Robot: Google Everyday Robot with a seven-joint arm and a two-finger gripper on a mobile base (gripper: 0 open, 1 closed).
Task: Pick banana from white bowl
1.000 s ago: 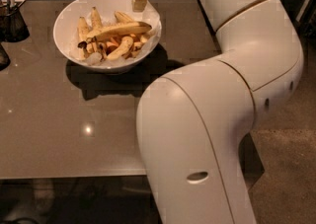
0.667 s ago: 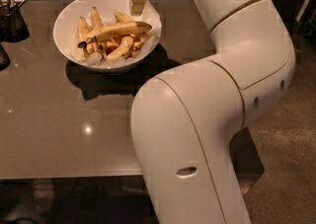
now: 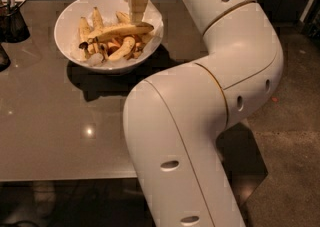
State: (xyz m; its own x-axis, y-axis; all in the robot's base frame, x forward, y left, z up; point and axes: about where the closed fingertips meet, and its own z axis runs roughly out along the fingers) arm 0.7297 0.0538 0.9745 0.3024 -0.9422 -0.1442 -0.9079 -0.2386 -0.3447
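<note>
The white bowl (image 3: 67, 46) stands at the back left of the brown table. It holds several bananas and pieces. The banana (image 3: 120, 31), the longest one, pale yellow with dark tips, lies across the middle of the bowl on top of the shorter ones. My gripper (image 3: 137, 15) hangs down from the top edge over the back right part of the bowl, its tip just above or at the banana's right half. I cannot tell whether it touches the banana.
A dark wire-mesh cup (image 3: 13, 21) stands at the far left edge of the table, with another dark object (image 3: 2, 57) below it. My white arm (image 3: 200, 121) fills the right and lower middle. The table's front edge (image 3: 65, 177) is near; floor lies to the right.
My gripper has moved down and slightly left, closer to the banana in the bowl. The arm has shifted left with it. The bowl's contents have not moved.
</note>
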